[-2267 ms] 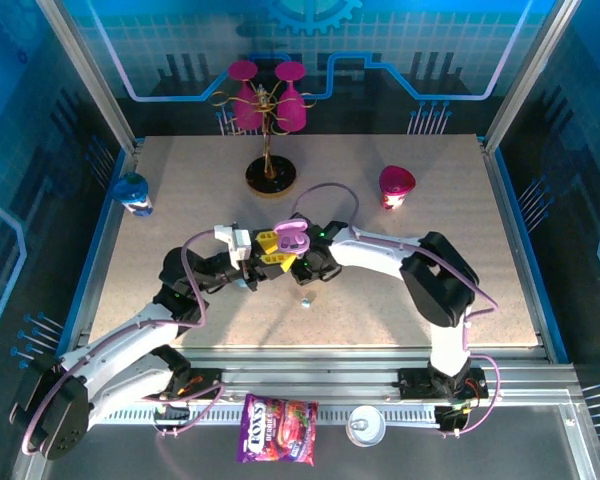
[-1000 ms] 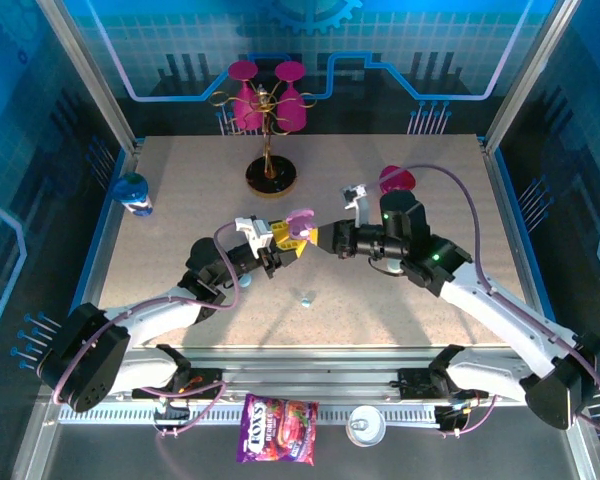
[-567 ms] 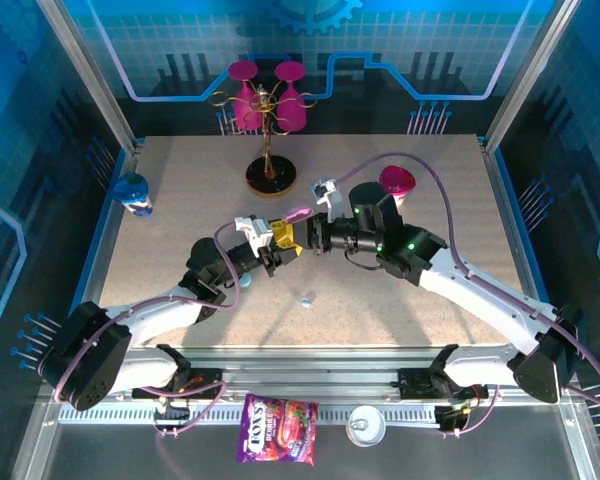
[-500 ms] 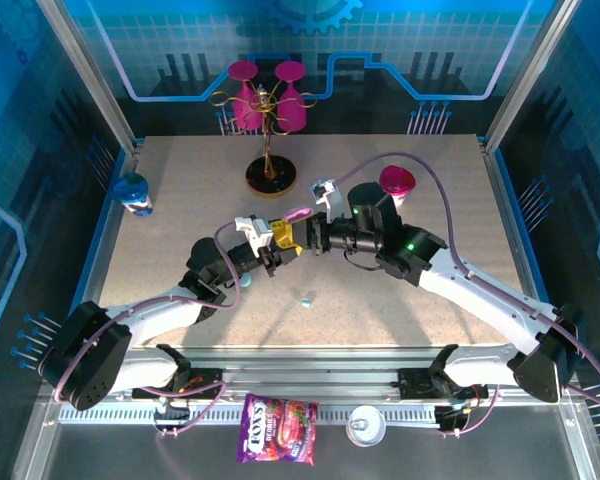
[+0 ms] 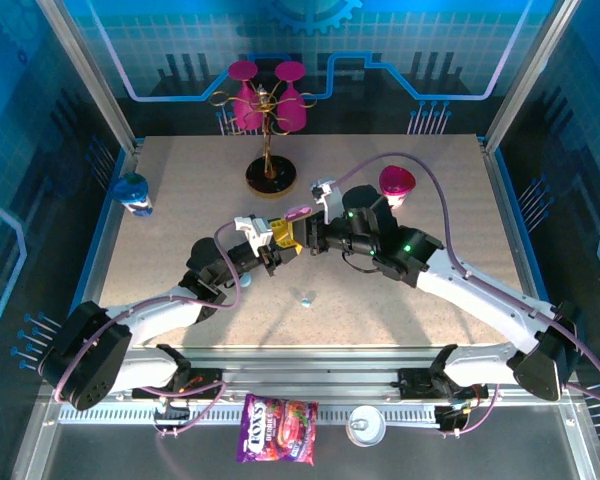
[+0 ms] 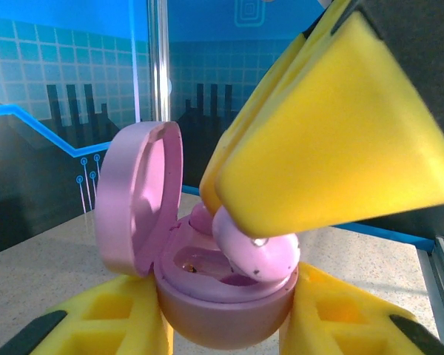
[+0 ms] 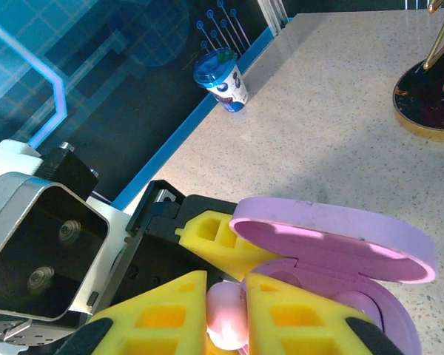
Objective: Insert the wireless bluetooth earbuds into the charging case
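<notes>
Above the middle of the desk [image 5: 180,200], the left hand [image 5: 283,243] is clamped around the lilac charging case [image 6: 207,310], whose lid is hinged up. The right hand [image 7: 226,314] pinches a glossy pale-pink earbud [image 6: 255,255] at the rim of the open well. A tiny light-blue earbud [image 5: 305,299] lies on the desk nearby.

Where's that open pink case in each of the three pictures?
Top external: the pink case, near the picture's centre.
Left wrist: the case, lower centre, lid open to the left.
Right wrist: the case, lower right, lid open.
Shared landmark: the blue-lidded cup, left side from above, upper centre in the right wrist view.
</notes>
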Controlling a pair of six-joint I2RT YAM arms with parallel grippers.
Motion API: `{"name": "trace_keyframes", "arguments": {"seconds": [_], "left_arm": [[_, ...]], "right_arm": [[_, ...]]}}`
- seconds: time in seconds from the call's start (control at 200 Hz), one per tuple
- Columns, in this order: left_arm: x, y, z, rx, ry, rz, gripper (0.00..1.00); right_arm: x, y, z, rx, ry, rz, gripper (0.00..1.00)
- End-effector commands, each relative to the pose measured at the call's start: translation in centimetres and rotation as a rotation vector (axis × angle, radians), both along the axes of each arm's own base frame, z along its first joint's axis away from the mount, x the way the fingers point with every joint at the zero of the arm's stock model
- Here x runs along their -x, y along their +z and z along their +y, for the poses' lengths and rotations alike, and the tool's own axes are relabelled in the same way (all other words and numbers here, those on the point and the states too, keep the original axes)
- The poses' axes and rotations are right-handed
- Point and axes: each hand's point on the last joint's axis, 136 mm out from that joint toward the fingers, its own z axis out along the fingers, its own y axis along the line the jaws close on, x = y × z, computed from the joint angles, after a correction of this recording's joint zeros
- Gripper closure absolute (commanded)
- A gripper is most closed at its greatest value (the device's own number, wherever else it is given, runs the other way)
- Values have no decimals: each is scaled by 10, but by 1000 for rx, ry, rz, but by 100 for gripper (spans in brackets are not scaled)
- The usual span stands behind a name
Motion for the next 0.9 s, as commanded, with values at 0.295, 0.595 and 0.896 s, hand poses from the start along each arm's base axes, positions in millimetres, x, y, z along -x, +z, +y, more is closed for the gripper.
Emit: {"name": "trace_keyframes", "arguments": {"seconds": [0.295, 0.595, 0.896], "left_arm": [[-1, 22, 0, 39, 13, -74, 71], [0, 21, 1, 35, 17, -76, 71], [-2, 20, 1, 32, 24, -72, 71]], "right_arm": [[-5, -6, 5, 10, -38, 19, 83], [-6, -3, -6, 29, -80, 0, 70], [4, 15, -12, 2, -51, -51, 66]]}}
